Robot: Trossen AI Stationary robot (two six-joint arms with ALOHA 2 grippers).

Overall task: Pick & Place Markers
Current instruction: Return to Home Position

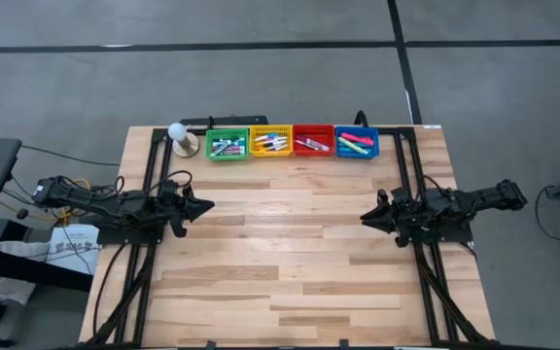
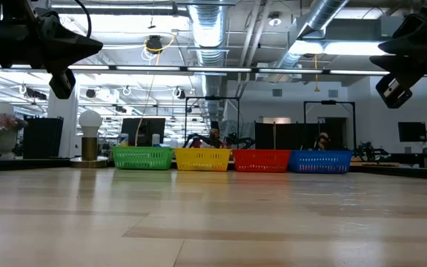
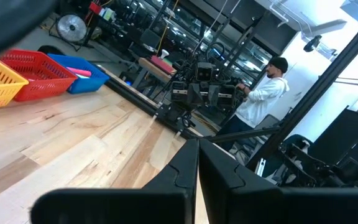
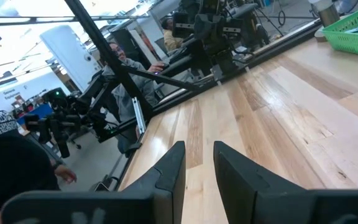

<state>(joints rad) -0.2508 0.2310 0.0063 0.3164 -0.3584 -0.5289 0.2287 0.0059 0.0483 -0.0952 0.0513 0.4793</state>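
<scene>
Markers (image 1: 273, 143) (short, capped, many-coloured) lie in four bins (image 1: 208, 146).

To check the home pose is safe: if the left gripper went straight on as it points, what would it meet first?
Probably the dark two-finger right gripper, facing the left gripper across the light wooden table; nothing lies between them, though heights are unclear.

A robotics lab (open-plan, industrial); exposed ceiling ducts (image 2: 202, 22), monitors (image 2: 143, 130); a person (image 3: 263, 93) beside another equipment rig (image 3: 194, 87).
</scene>
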